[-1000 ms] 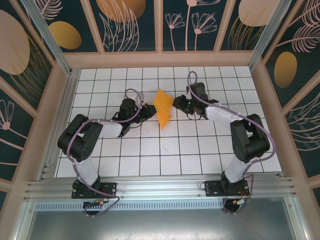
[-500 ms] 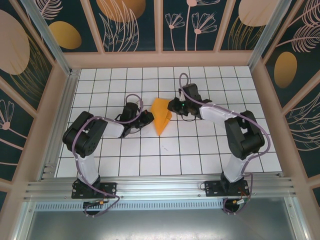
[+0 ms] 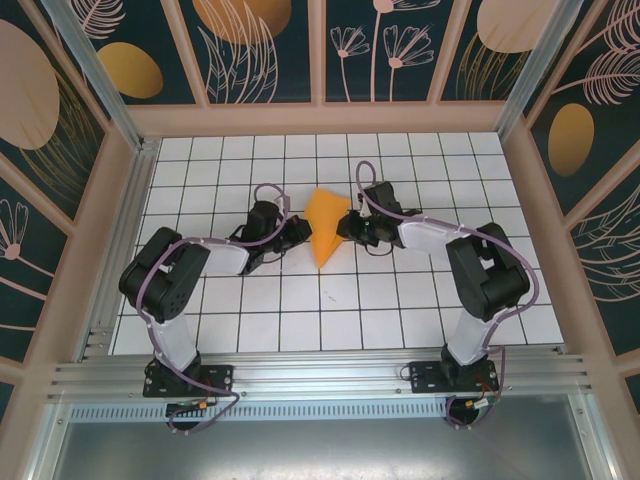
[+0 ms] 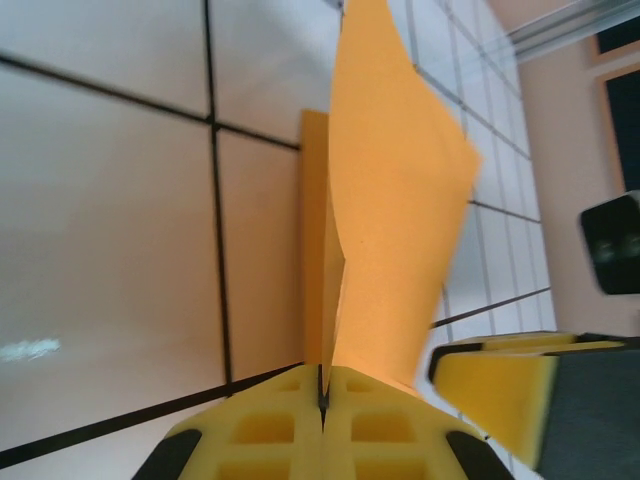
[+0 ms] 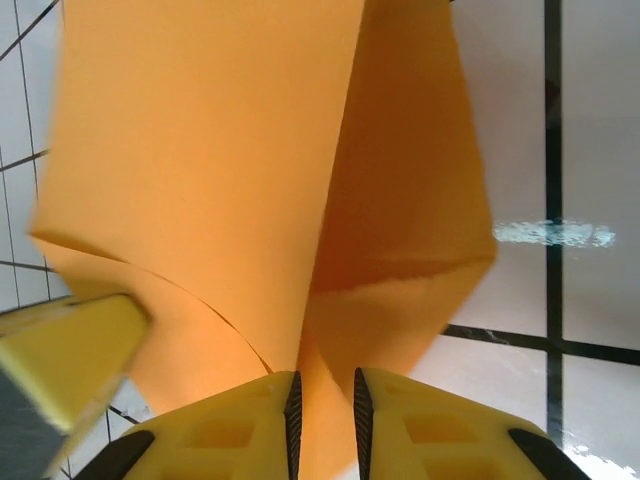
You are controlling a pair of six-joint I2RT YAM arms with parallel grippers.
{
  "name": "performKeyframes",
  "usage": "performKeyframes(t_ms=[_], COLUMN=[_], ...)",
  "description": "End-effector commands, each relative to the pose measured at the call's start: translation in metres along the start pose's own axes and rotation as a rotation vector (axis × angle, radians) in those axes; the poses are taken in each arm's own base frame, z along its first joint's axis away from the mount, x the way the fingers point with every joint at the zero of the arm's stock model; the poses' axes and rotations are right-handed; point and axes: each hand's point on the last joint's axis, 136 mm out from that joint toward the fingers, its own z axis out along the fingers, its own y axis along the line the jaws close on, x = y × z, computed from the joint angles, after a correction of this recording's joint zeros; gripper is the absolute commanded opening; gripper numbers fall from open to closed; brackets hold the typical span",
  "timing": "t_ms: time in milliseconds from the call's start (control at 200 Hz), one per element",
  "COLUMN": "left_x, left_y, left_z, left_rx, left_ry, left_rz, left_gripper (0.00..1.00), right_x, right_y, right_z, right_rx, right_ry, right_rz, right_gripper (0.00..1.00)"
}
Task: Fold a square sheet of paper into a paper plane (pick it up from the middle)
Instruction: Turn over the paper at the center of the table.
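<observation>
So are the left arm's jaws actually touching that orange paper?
Touching. The left wrist view shows the left jaws shut together, with the orange paper coming straight out from between them, pinched.

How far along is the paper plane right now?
Done so far: the orange paper is folded into a layered wedge pointing toward the near edge. In hand: the left gripper pinches it, and the right gripper is part open on the opposite side. Left: it looks broad, not a narrow dart, so further folds remain.
</observation>
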Motion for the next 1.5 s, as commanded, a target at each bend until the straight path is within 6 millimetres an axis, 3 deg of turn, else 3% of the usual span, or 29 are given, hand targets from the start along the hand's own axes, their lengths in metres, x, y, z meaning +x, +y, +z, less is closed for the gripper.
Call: performKeyframes(t_ms=[0,45,200,330,410,460,630,956,1061,1196,1306,1381,1496], left_x=[-0.023,-0.031,-0.039,-0.028,-0.022,-0.013,0.002,0.005,0.004,-0.010,-0.019,-0.019,-0.008], left_y=[-0.031,-0.047,-0.052,-0.041,-0.042,-0.031,-0.020,-0.006,-0.031,-0.083,-0.100,-0.090,-0.055], left_z=[-0.015,-0.023,-0.027,-0.014,-0.009,0.001,0.014,0.009,0.006,-0.010,-0.019,-0.018,-0.009], left_rx=[0.052,0.077,0.029,-0.048,-0.037,-0.059,-0.034,-0.079,0.035,0.253,0.308,0.283,0.217], left_ry=[-0.074,-0.098,-0.111,-0.076,-0.061,-0.033,0.014,-0.004,0.001,-0.035,-0.064,-0.076,-0.062], left_rz=[0.066,0.087,0.128,0.145,0.140,0.127,0.065,0.015,0.004,-0.002,-0.012,-0.043,-0.133], left_gripper=[0.05,0.05,0.05,0.05,0.05,0.04,0.04,0.03,0.04,0.04,0.04,0.04,0.04], right_x=[-0.023,-0.026,-0.031,-0.029,-0.028,-0.028,-0.027,-0.019,-0.021,-0.029,-0.032,-0.033,-0.035], right_y=[0.028,0.033,0.036,0.032,0.029,0.028,0.027,0.030,0.031,0.032,0.036,0.038,0.037], right_z=[-0.027,-0.033,-0.044,-0.043,-0.041,-0.040,-0.034,-0.015,-0.015,-0.024,-0.030,-0.033,-0.033], right_rx=[-0.096,-0.117,-0.147,-0.159,-0.156,-0.157,-0.156,-0.154,-0.154,-0.141,-0.144,-0.146,-0.136], right_ry=[-0.122,-0.142,-0.184,-0.183,-0.178,-0.177,-0.159,-0.083,-0.098,-0.141,-0.165,-0.171,-0.181], right_rz=[-0.032,-0.034,-0.026,-0.009,-0.006,-0.003,-0.002,-0.030,-0.028,-0.027,-0.033,-0.037,-0.038], right_gripper=[0.29,0.31,0.33,0.33,0.33,0.32,0.32,0.28,0.28,0.27,0.27,0.27,0.27])
